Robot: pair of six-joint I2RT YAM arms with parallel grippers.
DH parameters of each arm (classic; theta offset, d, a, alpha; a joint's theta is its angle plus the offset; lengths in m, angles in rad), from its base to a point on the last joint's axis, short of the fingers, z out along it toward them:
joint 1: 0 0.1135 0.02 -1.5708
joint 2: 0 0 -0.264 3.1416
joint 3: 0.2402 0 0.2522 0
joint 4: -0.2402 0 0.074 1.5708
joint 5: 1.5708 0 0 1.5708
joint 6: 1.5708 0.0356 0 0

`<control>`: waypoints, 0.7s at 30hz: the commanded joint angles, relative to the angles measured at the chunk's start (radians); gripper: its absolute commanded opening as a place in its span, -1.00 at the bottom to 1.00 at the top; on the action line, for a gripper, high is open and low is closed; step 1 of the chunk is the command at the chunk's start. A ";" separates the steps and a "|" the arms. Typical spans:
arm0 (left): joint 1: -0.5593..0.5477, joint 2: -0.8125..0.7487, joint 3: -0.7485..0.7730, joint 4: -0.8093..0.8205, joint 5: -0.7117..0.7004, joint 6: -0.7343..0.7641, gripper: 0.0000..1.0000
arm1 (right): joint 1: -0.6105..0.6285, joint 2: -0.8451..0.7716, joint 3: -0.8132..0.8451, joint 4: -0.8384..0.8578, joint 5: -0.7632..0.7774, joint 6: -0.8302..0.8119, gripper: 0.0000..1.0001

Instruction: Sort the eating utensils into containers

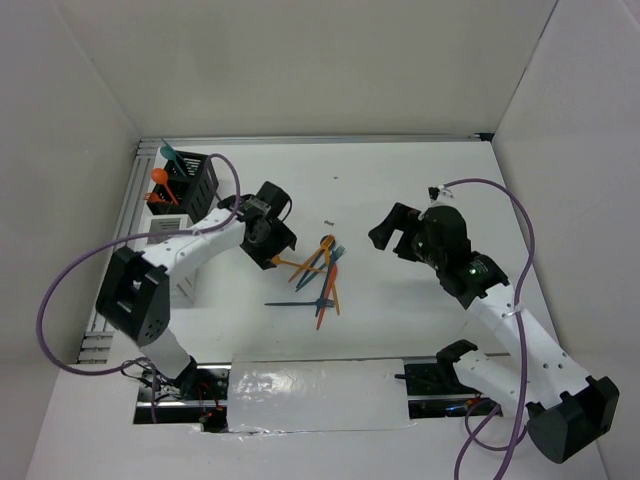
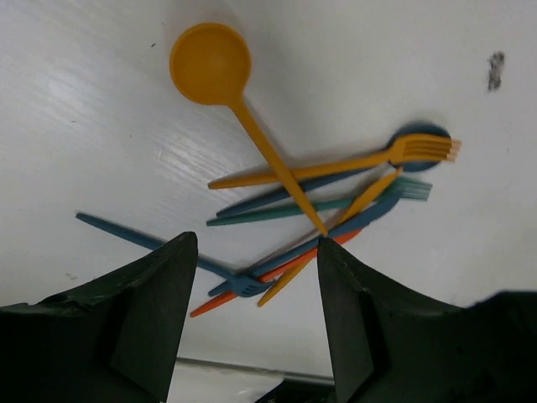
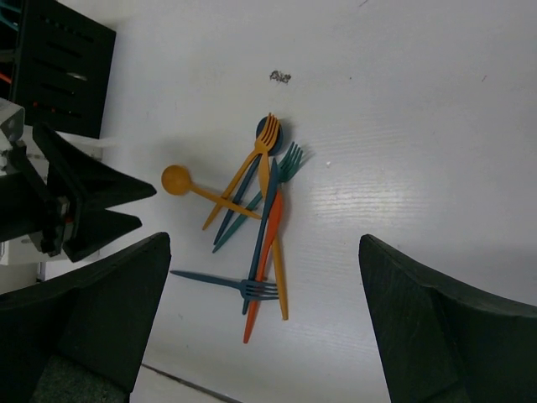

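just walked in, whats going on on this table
Two robot arms are sorting plastic forks and spoons into caddies. The left claw is down at the edge of the loose pile in the middle of the table, open, close to a yellow spoon. The right claw hangs open on the pile's other side, holding nothing. The black caddy in the far left corner already has an orange spoon and a teal spoon in it.

Yellow spoon (image 2: pixel 211 65), black caddy (image 1: pixel 200 182)
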 commanded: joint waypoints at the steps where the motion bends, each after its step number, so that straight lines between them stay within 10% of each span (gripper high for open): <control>1: -0.009 0.087 0.090 -0.186 -0.079 -0.263 0.41 | -0.002 0.009 0.001 0.019 0.025 0.015 0.99; 21: 0.044 0.292 0.144 -0.017 -0.032 -0.274 0.29 | -0.008 0.118 0.061 0.038 0.062 -0.031 1.00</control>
